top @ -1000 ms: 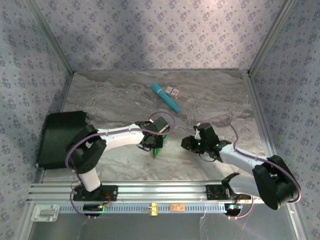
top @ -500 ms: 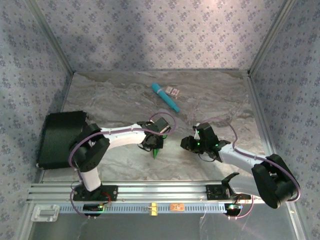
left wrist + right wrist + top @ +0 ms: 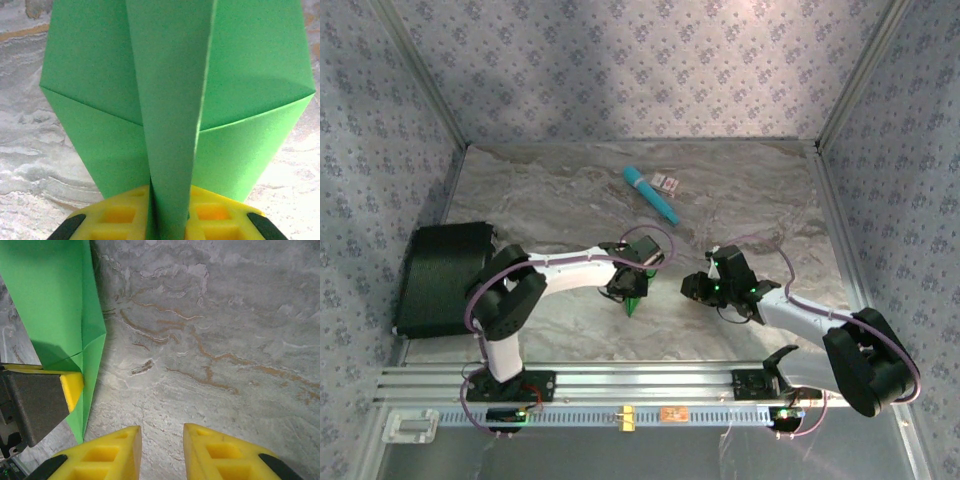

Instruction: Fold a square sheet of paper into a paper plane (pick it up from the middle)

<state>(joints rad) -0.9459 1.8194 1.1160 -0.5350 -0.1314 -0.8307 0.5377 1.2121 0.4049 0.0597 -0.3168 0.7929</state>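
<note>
1. The paper plane (image 3: 170, 100), a narrow dart of bright green paper with layered wings, sits well to the near side of the teal stick (image 3: 651, 194), toward the arm bases. Its point is turned away from the stick.
2. The left gripper (image 3: 167, 222) pinches the plane's centre fold. The jaws are almost together with only the paper between them, and the wings spread to either side.
3. The right gripper (image 3: 161, 450), also on the near side of the stick and slightly to its right, is partly open over bare table (image 3: 225, 340) and holds nothing.
4. The plane is likely very light. It looks stiff along the creases and floppy across the wings, and it should dent or crumple under a hard squeeze. The smooth paper may slide between the pads.
5. The best hold is probably the centre fold near mid-length, where the layers stack. The wing edges and the nose are best left alone.
</note>
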